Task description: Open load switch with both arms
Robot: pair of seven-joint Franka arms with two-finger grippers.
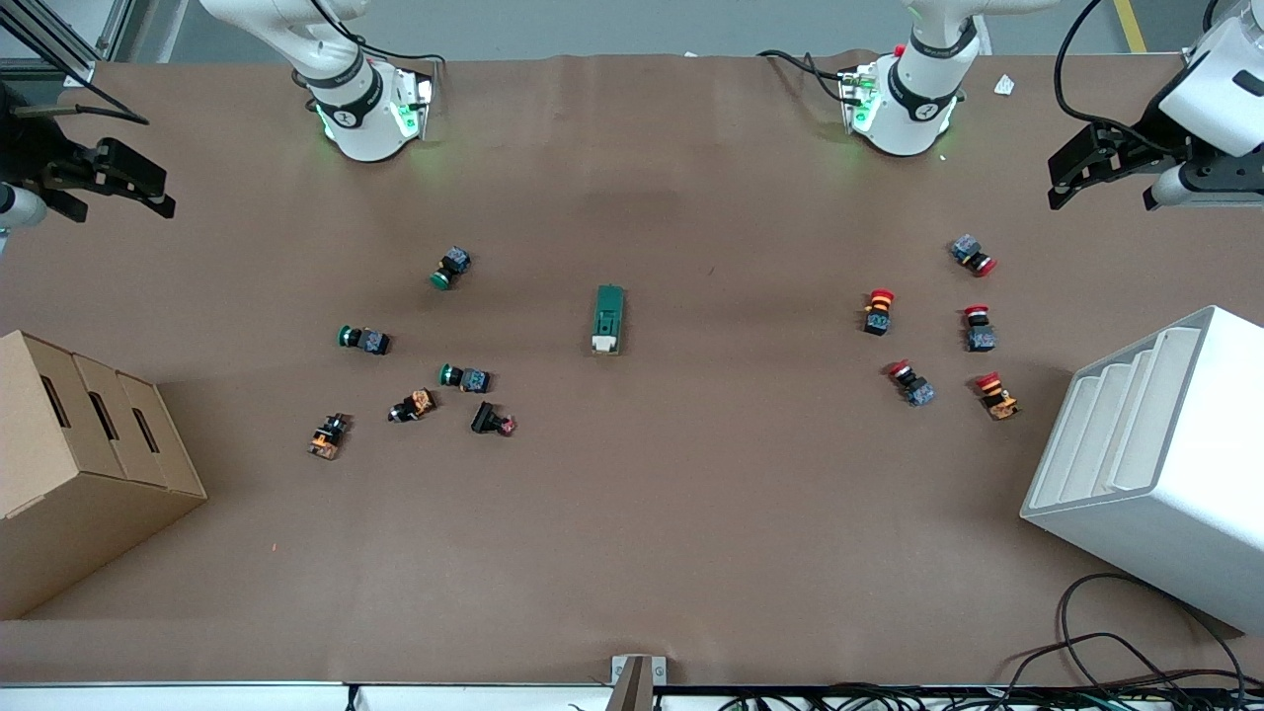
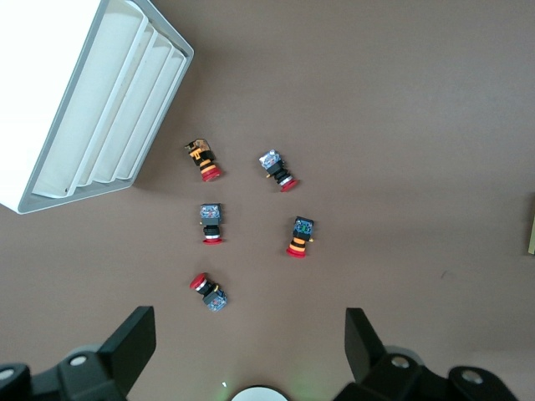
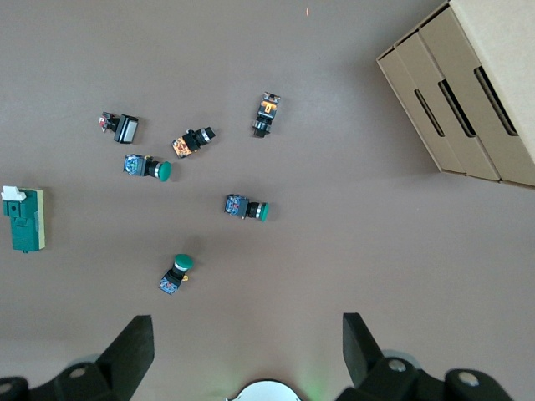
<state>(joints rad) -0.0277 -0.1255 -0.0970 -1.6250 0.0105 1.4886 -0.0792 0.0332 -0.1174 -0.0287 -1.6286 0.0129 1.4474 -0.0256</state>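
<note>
While arms wait: load switch [image 1: 608, 319] lies alone at frame centre, brown table [image 1: 691, 513] bare around it.
Left gripper [image 1: 1106, 163]: upper right edge, fingers apart.
Right gripper [image 1: 118, 183]: upper left edge, fingers apart.

The load switch [image 1: 608, 318] was dark green with a white lever at one end, and it lay on a plain brown table cover [image 1: 632, 513] among green-capped push-buttons [image 1: 452, 268] and red-capped push-buttons [image 1: 878, 310], several with blue-grey or orange-and-black bodies. The white arms carried black bands and green-lit bases, and both the left gripper [image 2: 249, 351] and the right gripper [image 3: 247, 351] were black. A tan cardboard box [image 1: 79, 464] and a white ribbed rack [image 1: 1155, 464] were the other plain-coloured things.
</note>
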